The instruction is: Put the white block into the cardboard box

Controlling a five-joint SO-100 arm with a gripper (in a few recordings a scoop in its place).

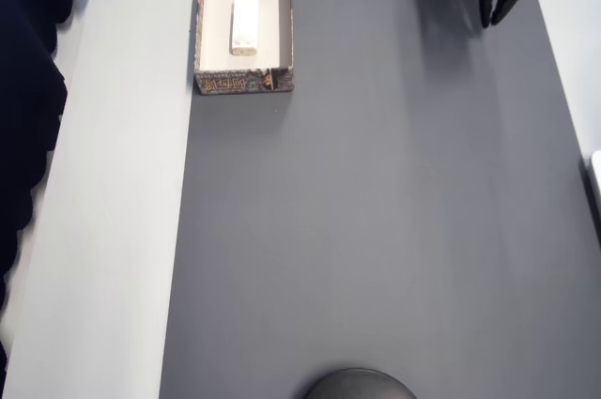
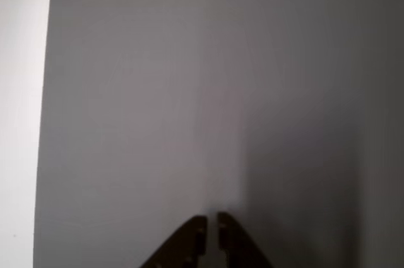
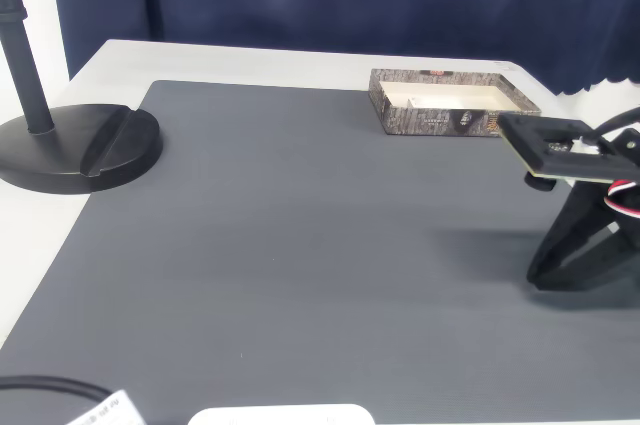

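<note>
now the smooth white block (image 1: 245, 25) lies inside the patterned cardboard box (image 1: 203, 38), dark tapered end effector (image 2: 211, 227) nearly closed, empty

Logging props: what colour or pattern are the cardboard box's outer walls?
Brownish-grey, mottled pattern on the cardboard box, clearest in the fixed view.

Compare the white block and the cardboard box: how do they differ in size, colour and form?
The white block is far smaller than the cardboard box and lies inside it. The block is plain white; the box has brownish patterned outer walls. The block looks solid; the box is an open tray. Both are rectangular.
</note>
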